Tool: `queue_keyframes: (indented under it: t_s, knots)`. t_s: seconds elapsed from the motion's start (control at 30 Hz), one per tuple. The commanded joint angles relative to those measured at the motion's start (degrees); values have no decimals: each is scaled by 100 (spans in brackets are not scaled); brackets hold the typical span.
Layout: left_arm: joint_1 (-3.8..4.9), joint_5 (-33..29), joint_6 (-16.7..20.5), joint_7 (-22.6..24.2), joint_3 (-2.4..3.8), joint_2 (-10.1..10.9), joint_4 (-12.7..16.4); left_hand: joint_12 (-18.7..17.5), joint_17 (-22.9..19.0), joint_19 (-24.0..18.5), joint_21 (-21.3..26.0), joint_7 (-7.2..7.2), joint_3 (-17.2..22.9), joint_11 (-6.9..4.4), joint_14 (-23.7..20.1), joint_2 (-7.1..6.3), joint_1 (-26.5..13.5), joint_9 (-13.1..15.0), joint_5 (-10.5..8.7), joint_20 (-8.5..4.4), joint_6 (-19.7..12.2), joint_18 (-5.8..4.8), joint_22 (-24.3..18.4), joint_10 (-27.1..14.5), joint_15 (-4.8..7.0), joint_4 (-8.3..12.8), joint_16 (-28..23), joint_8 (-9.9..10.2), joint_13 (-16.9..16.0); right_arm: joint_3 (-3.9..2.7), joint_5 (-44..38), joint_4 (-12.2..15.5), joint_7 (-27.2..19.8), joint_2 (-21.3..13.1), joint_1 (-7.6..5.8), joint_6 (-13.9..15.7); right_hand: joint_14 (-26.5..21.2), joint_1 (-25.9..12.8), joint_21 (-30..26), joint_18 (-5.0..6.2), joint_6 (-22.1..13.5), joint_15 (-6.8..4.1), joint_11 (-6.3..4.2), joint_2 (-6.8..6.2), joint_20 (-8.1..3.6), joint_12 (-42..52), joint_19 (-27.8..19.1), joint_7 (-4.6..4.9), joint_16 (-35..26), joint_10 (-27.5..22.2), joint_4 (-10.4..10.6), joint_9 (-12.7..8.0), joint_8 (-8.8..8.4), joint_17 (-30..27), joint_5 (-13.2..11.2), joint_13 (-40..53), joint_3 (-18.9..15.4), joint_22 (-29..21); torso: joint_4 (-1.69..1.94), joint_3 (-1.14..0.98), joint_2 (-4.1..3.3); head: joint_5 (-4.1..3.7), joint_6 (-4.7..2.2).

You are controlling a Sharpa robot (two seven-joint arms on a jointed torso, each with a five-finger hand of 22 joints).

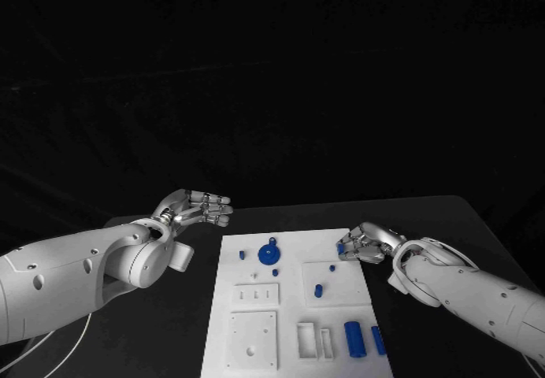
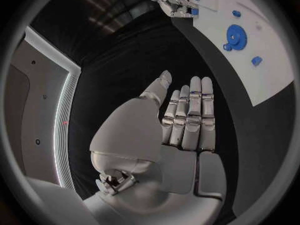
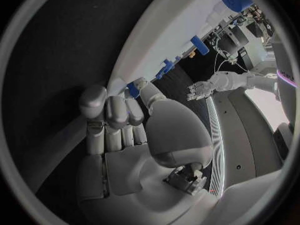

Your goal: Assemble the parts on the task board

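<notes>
In the head view the white task board [image 1: 298, 303] lies mid-table, carrying a blue gear [image 1: 268, 253] near its far edge and two blue cylinders [image 1: 354, 339] at its near right corner. The left hand [image 1: 195, 208] hovers off the board's far left corner, holding nothing. The right hand [image 1: 365, 243] pinches a small blue part [image 1: 342, 249] at the board's right edge.

The left wrist view shows the left hand [image 2: 184, 120] flat, fingers straight and side by side.

The right wrist view shows the right hand [image 3: 115, 115] curled, thumb and fingertips closing on the blue part [image 3: 133, 89] between them
</notes>
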State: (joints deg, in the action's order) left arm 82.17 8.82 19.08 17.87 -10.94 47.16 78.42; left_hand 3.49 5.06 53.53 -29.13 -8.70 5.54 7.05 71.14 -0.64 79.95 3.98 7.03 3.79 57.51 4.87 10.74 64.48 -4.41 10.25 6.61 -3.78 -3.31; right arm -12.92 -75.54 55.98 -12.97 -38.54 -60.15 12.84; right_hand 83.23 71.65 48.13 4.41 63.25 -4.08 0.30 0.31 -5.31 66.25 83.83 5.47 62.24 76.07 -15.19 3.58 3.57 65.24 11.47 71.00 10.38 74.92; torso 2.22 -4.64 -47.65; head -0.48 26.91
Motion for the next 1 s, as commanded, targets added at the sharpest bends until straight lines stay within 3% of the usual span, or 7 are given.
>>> queue_keyframes:
  t_s: [0.03, 0.2, 0.63, 0.83, 1.0]
  knots:
    - [1, 20, -80, 53, 3, -4, 7, -4, -5, -6, 9, -7, -8, 11, -14, 19, -38, -3, 21, -5, -30, -14, -5, 5, -40, 17, -34, 10, -8, 6, -60, -15, -33, 24, 15, -122, 24, -71, 34, -12, 84, -29, -46, 25, -20, 36, 226, -20, 29, 18, 10, 1, -1, 7, -26, 9, 35, 591, 7, 2, -2, 1, -2]
    - [1, 20, -79, 51, 2, 1, 10, -4, -5, -6, 9, -7, -8, 11, -14, 19, -38, -3, 21, -5, -30, -14, -5, 5, -40, 17, -34, 10, -8, 6, -54, -20, -28, 39, 15, -109, 27, -74, 43, -23, 237, -47, -76, 61, -36, 38, 225, -69, 37, 24, 13, 9, -1, 15, -43, 15, 49, 592, 2, 6, -6, -5, -3]
    - [2, 52, -122, 19, 2, 20, 32, -3, -1, 3, 7, -3, -4, -3, -4, 35, -43, -2, 23, -11, -22, -14, -11, 47, -32, 4, -24, 8, -8, 6, -33, -21, 39, 55, 15, 142, 29, -64, 56, -52, 439, -88, -118, 191, -83, 28, 224, -129, 33, 29, 9, 14, -1, 28, -97, 28, 176, 592, -14, -7, -1, 17, 11]
    - [2, 107, -224, -39, 2, 28, 47, 0, 32, 57, -39, 31, 13, -54, 94, 81, -75, 5, 27, -51, 82, -19, 9, 184, 19, -24, 49, 0, -8, 6, 75, 22, 96, 55, 14, 288, 27, -148, 64, -40, 397, -88, -111, 188, -85, 26, 226, -103, 27, 23, -23, 14, 1, 33, 243, 41, 535, 593, -12, -8, 4, 4, 12]
    - [3, 158, -329, -114, 3, 33, 62, -6, 58, 80, -78, 79, 45, -99, 125, 139, -144, 2, 47, -85, 190, -42, 29, 291, 47, -80, 92, 3, -6, 5, 151, 82, 140, 47, 10, 356, 29, -243, 65, -23, 365, -82, -111, 144, -77, 18, 224, -87, 26, 17, 2, 13, -1, 38, 352, 44, 875, 593, -18, -11, 13, -46, -11]
